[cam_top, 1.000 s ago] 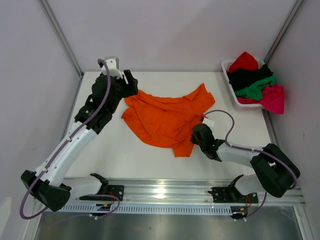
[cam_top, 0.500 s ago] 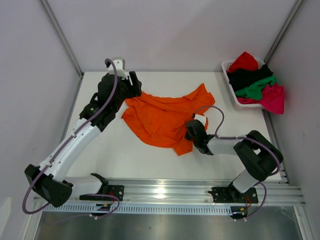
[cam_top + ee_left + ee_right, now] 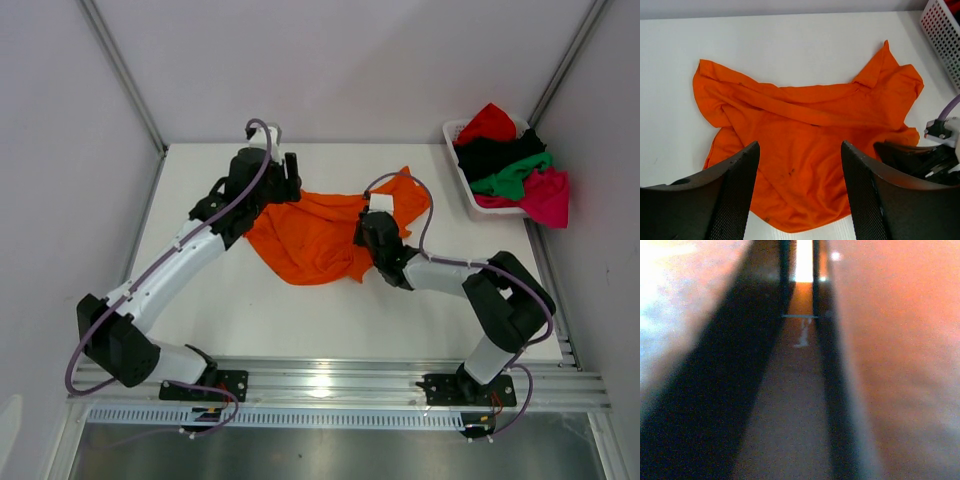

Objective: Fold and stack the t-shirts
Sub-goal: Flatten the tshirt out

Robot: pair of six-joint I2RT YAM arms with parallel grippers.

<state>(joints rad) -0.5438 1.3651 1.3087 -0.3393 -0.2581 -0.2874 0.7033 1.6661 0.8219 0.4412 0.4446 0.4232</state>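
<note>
We find the crumpled bright orange cloth t-shirt (image 3: 310, 240) lying mid-table on the white tabletop (image 3: 250, 300). The left gripper (image 3: 800, 145) hangs above its far left edge, jaws well apart and holding nothing. The right gripper (image 3: 368, 240) is clamped tight on the shirt's right side. The red, black, green and magenta-pink shirts (image 3: 510, 165) sit heaped in the white slatted plastic basket (image 3: 452, 133) at the far right corner.

We're watching the orange t-shirt (image 3: 315, 245) lying rumpled and bunched mid-frame, while the red shirt (image 3: 488, 122), black shirt (image 3: 495, 155), green shirt (image 3: 512, 178) and magenta-pink shirt (image 3: 548, 195) are sitting heaped at upper right.
</note>
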